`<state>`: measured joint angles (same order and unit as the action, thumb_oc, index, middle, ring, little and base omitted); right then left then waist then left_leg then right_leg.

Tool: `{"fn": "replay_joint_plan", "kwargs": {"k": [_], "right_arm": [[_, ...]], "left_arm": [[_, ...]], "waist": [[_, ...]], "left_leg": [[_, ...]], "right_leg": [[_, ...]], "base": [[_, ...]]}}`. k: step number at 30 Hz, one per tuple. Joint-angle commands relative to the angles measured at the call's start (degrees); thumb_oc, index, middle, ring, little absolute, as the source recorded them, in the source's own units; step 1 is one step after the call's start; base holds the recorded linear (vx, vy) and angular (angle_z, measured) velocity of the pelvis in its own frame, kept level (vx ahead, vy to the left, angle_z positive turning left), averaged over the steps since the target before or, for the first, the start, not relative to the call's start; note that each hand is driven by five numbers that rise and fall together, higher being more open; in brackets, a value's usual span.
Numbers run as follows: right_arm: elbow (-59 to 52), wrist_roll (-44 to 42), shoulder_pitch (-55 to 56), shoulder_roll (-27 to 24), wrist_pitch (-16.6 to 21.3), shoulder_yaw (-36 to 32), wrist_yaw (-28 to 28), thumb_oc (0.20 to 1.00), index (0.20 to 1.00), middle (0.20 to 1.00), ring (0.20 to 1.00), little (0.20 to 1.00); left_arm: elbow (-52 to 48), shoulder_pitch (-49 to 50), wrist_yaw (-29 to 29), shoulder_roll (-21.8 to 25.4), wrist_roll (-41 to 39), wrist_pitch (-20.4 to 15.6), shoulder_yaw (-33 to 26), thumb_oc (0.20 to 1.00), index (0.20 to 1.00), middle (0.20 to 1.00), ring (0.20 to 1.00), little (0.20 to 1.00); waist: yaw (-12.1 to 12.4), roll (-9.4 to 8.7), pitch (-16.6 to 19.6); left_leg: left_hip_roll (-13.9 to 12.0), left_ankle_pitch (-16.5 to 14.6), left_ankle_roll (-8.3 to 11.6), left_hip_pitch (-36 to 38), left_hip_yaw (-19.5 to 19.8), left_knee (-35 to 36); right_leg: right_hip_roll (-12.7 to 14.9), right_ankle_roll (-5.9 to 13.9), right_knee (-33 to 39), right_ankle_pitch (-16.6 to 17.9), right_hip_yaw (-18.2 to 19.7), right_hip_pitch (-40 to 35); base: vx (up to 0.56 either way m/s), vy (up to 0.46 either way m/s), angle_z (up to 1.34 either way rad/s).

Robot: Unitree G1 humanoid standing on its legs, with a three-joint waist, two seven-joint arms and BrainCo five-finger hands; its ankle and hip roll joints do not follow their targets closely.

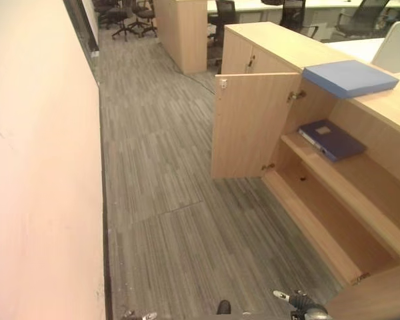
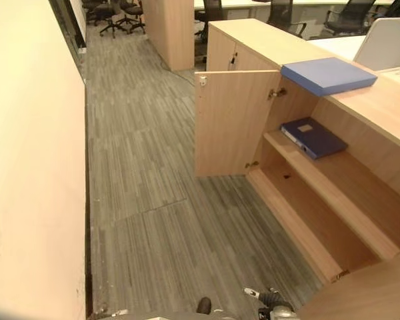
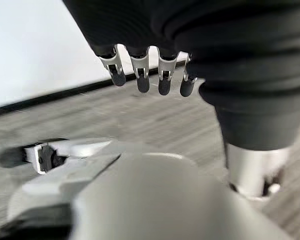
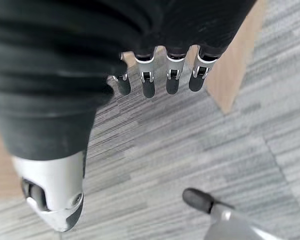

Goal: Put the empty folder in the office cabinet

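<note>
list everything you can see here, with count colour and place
folder: 1, dark blue, flat on the cabinet's upper shelf
folder box: 1, light blue, on the cabinet top
office cabinet: 1, light wood, to the right, door swung open, lower shelf bare
office chairs: several, black, far end of the room
wall: 1, pale, along the left
carpet floor: grey, striped
left hand: 1, silver fingers with dark tips, straight, holding nothing, above the floor
right hand: 1, same, straight, holding nothing, near the cabinet's edge

Both eye views look down from head height, sharing the open cabinet (image 1: 300, 153) at frame right and the grey carpet (image 2: 147, 200) at centre. Each wrist view looks closely past its own fingers onto that carpet.
</note>
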<state>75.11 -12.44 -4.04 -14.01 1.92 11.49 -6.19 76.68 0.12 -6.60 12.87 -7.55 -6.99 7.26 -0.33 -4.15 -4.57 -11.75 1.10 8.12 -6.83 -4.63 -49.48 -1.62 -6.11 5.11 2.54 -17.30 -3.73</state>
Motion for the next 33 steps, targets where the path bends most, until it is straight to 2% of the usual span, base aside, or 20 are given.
{"fn": "replay_joint_plan", "kwargs": {"k": [1,2,3,4,5,6,9,12,13,19,21,23,24,25,26,27,28,29,31,33], "right_arm": [[2.10,-1.72,-2.60,-0.64,0.50,-0.12,-0.85,1.000,1.000,1.000,1.000,1.000],[2.08,-1.34,-2.29,-0.61,0.68,0.32,-0.80,1.000,1.000,1.000,1.000,1.000],[2.08,-1.34,-2.28,-0.61,0.68,0.32,-0.80,1.000,1.000,1.000,1.000,1.000],[2.23,-0.84,-2.14,-0.66,0.71,0.54,-0.81,1.000,1.000,1.000,1.000,1.000],[2.22,-0.84,-2.13,-0.66,0.71,0.55,-0.81,1.000,1.000,1.000,1.000,1.000],[2.36,-0.53,-2.13,-0.65,0.77,0.60,-0.92,1.000,1.000,1.000,1.000,1.000],[3.30,0.98,-1.00,-0.74,0.58,0.52,-0.76,1.000,1.000,1.000,1.000,1.000],[3.92,1.77,-0.08,-0.66,0.39,0.13,-0.24,1.000,1.000,1.000,1.000,1.000],[4.85,2.48,0.81,-0.41,0.03,-0.81,0.26,1.000,1.000,1.000,1.000,1.000],[6.54,3.37,2.21,-0.50,-0.82,-2.61,1.41,1.000,1.000,1.000,1.000,1.000],[6.52,2.99,1.17,-0.93,-0.80,-3.41,1.65,1.000,1.000,1.000,1.000,1.000],[5.84,2.32,-0.10,-1.55,-0.81,-3.83,1.70,1.000,1.000,1.000,1.000,1.000],[5.30,2.36,-0.42,-1.85,-0.75,-3.69,1.64,1.000,1.000,1.000,1.000,1.000],[4.33,2.50,-0.66,-1.74,-0.31,-3.15,1.31,1.000,1.000,1.000,1.000,1.000],[3.37,2.75,-0.85,-1.33,-0.13,-2.49,1.39,1.000,1.000,1.000,1.000,1.000],[3.37,2.75,-0.85,-1.33,-0.14,-2.49,1.39,1.000,1.000,1.000,1.000,1.000],[2.00,3.33,-1.85,-0.87,0.32,-1.40,1.32,1.000,1.000,1.000,1.000,1.000],[1.99,3.34,-1.87,-0.86,0.31,-1.39,1.31,1.000,1.000,1.000,1.000,1.000],[-0.49,4.04,-4.24,-0.86,0.58,0.54,1.53,1.000,1.000,1.000,1.000,1.000],[-1.11,4.07,-5.34,-0.82,0.76,1.54,1.02,1.000,1.000,1.000,1.000,1.000]], "left_arm": [[-1.79,-1.52,-0.82,-0.22,0.57,-1.10,4.44,1.000,1.000,1.000,1.000,1.000],[-1.72,-1.13,-1.22,-0.44,-1.58,-1.57,3.31,1.000,1.000,1.000,1.000,1.000],[-1.72,-1.13,-1.22,-0.44,-1.58,-1.58,3.31,1.000,1.000,1.000,1.000,1.000],[-1.53,-1.03,-1.45,-0.47,-1.76,-1.71,3.02,1.000,1.000,1.000,1.000,1.000],[-1.53,-1.02,-1.46,-0.47,-1.76,-1.71,3.02,1.000,1.000,1.000,1.000,1.000],[-1.36,-1.04,-1.58,-0.41,-1.76,-1.69,2.91,1.000,1.000,1.000,1.000,1.000],[0.40,-0.30,-1.51,-1.16,-1.73,-1.45,2.54,1.000,1.000,1.000,1.000,1.000],[2.11,0.61,-0.80,-1.68,-1.90,-1.19,1.55,1.000,1.000,1.000,1.000,1.000],[3.63,1.46,0.00,-2.09,-0.83,-0.65,1.23,1.000,1.000,1.000,1.000,1.000],[3.71,2.00,1.01,-2.06,0.44,-0.52,1.23,1.000,1.000,1.000,1.000,1.000],[3.62,1.37,1.52,-1.73,0.44,-0.41,1.45,1.000,1.000,1.000,1.000,1.000],[3.37,0.38,2.22,-1.65,0.94,-0.39,3.02,1.000,1.000,1.000,1.000,1.000],[2.97,-0.01,2.59,-1.55,1.40,-0.34,4.01,1.000,1.000,1.000,1.000,1.000],[2.23,-0.63,3.06,-1.33,2.71,-0.27,5.54,1.000,1.000,1.000,1.000,1.000],[1.95,-0.78,3.38,-1.13,3.92,-0.17,6.56,1.000,1.000,1.000,1.000,1.000],[1.95,-0.78,3.38,-1.13,3.92,-0.17,6.56,1.000,1.000,1.000,1.000,1.000],[1.36,-1.24,3.35,-0.64,5.42,-0.20,7.45,1.000,1.000,1.000,1.000,1.000],[1.36,-1.25,3.35,-0.63,5.44,-0.19,7.43,1.000,1.000,1.000,1.000,1.000],[0.15,-2.45,3.37,-0.21,4.59,-0.28,7.38,1.000,1.000,1.000,1.000,1.000],[-0.74,-3.06,3.28,-0.21,4.51,-0.21,7.00,1.000,1.000,1.000,1.000,1.000]], "waist": [[0.80,-1.16,-3.81],[2.39,-1.33,-3.96],[2.43,-1.38,-4.03],[2.92,-0.77,-3.86],[2.92,-0.83,-3.93],[3.48,0.01,-3.78],[4.63,2.09,-3.52],[4.90,3.06,-2.88],[4.65,4.14,-1.44],[4.47,4.19,1.21],[4.45,4.18,1.69],[3.51,4.55,0.89],[3.13,4.98,0.41],[2.45,5.75,-0.09],[2.05,5.71,-0.56],[2.06,5.69,-0.57],[1.53,6.19,-0.78],[1.46,6.25,-0.83],[0.12,6.91,-1.94],[-0.37,6.49,-2.75]], "left_leg": [[2.45,-0.64,-5.93,1.00,-6.20,14.27],[3.38,-1.21,-6.23,-1.66,-5.94,27.79],[3.45,-1.13,-6.25,-1.48,-6.01,27.97],[3.53,1.30,-5.29,-2.30,-4.58,35.01],[3.63,1.45,-5.29,-2.06,-4.63,35.30],[3.41,5.19,-4.10,-2.57,-3.14,41.56],[2.95,9.36,-1.82,-4.91,2.55,54.21],[2.79,8.78,-1.29,-5.48,4.09,54.48],[3.14,10.24,-0.93,-4.09,4.32,54.48],[7.63,7.84,-3.80,0.30,1.64,54.48],[11.14,4.67,-6.52,3.47,0.23,54.48],[13.56,2.76,-8.49,5.87,-0.79,54.48],[14.17,2.10,-9.34,6.76,-1.56,54.48],[14.37,1.03,-9.89,7.83,-2.72,54.48],[14.76,-1.16,-9.81,9.87,-3.69,54.48],[14.78,-1.16,-9.81,9.88,-3.69,54.48],[14.23,-2.59,-9.73,11.43,-6.92,54.48],[14.12,-2.61,-9.68,11.49,-6.86,54.48],[12.45,-2.99,-8.84,12.56,-10.12,54.48],[11.91,-3.97,-8.18,14.03,-11.79,54.48]], "right_leg": [[4.75,6.23,-3.71,-2.60,2.62,-0.65],[5.51,7.65,-3.16,-3.79,3.62,-2.57],[5.58,7.67,-3.16,-3.80,3.66,-2.65],[5.39,8.14,-3.03,-4.56,4.01,-3.51],[5.47,8.15,-3.03,-4.58,4.01,-3.61],[5.04,8.40,-2.90,-5.22,4.37,-4.72],[5.48,9.16,-3.23,-8.42,7.15,-8.58],[5.63,9.56,-3.56,-9.39,8.61,-9.69],[6.17,10.12,-3.34,-9.94,9.22,-10.81],[11.76,13.40,-6.44,-9.12,10.02,-9.63],[15.82,14.98,-14.42,-5.35,10.75,-5.68],[19.28,14.43,-23.64,2.31,10.84,-1.46],[20.94,13.59,-28.06,5.13,9.83,0.19],[22.29,12.44,-32.03,5.26,7.58,1.82],[24.07,12.84,-35.56,2.89,5.23,2.66],[24.09,12.84,-35.60,2.87,5.25,2.67],[25.11,13.20,-35.56,1.70,-2.06,3.71],[24.98,13.13,-35.40,1.70,-2.22,3.52],[20.60,13.74,-28.97,-0.40,-8.22,7.67],[17.47,14.44,-19.44,0.80,-11.75,9.47]], "base": [[0.28,0.056,-0.34],[0.21,0.062,-0.38],[0.32,0.115,-0.37],[0.11,0.054,-0.12],[0.21,0.100,-0.13],[0.23,0.097,-0.17],[0.41,0.168,-0.24],[0.32,0.166,-0.43],[0.38,0.275,-0.65],[0.31,0.297,-0.36],[0.26,0.351,-0.46],[0.17,0.326,-0.42],[0.17,0.370,-0.30],[0.23,0.350,-0.22],[0.18,0.233,-0.22],[0.25,0.235,-0.43],[0.14,0.138,-0.52],[0.19,0.169,-0.59],[0.15,0.010,-0.75],[0.14,-0.095,-1.02]]}}
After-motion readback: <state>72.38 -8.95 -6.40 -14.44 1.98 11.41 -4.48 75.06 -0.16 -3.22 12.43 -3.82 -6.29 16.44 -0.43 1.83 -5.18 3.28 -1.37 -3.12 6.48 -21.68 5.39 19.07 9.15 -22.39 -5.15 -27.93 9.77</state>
